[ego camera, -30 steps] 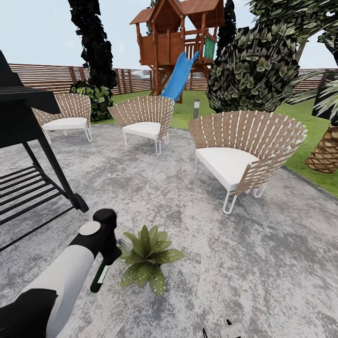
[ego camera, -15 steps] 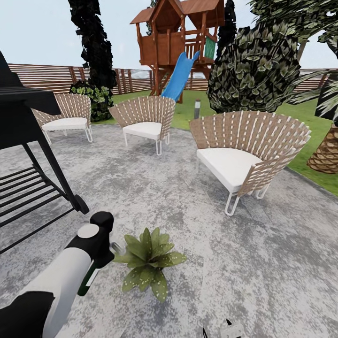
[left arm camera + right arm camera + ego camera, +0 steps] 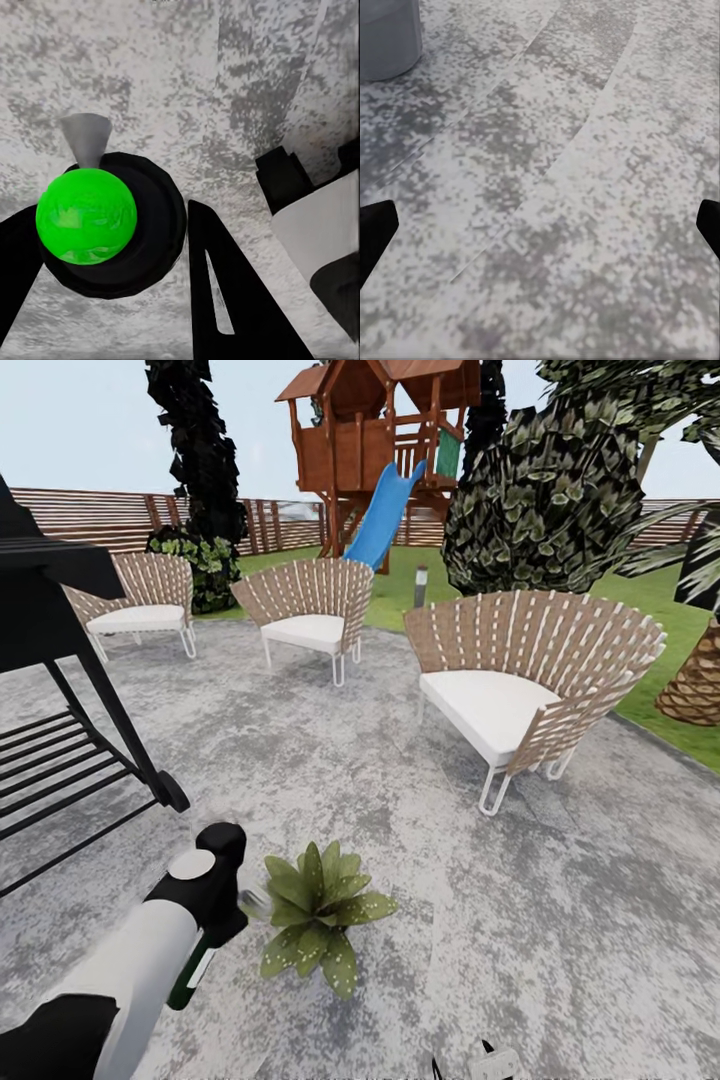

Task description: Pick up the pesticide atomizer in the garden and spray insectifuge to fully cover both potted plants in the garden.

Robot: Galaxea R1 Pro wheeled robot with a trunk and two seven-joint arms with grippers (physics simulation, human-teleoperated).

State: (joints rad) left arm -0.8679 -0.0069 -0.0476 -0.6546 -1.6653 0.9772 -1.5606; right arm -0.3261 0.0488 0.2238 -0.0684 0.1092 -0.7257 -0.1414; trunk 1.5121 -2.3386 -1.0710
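One potted plant (image 3: 318, 918), a low rosette of broad green leaves, sits on the mottled-grey patio (image 3: 560, 920) of the garden just ahead of me. My left gripper (image 3: 222, 908) is shut on the pesticide atomizer (image 3: 192, 978). The bottle's dark green body hangs down and its pale nozzle points at the plant's near leaves. In the left wrist view the atomizer (image 3: 112, 225) is seen end-on between the black fingers (image 3: 225, 292), a bright green round top on a black body. My right gripper (image 3: 540, 229) is open above bare paving, and its tips (image 3: 470, 1065) also show in the head view.
A black grill stand (image 3: 70, 690) is close on the left. Three woven chairs (image 3: 520, 680) ring the far side of the patio. Beyond are lawn, a slat fence, trees and a playhouse with a blue slide (image 3: 385, 510). A grey cylinder (image 3: 386, 34) stands near the right gripper.
My left hand has drawn the atomizer slightly back and lower beside the plant, and the bottle hangs more steeply. The view has tilted a little. The right gripper has not moved.
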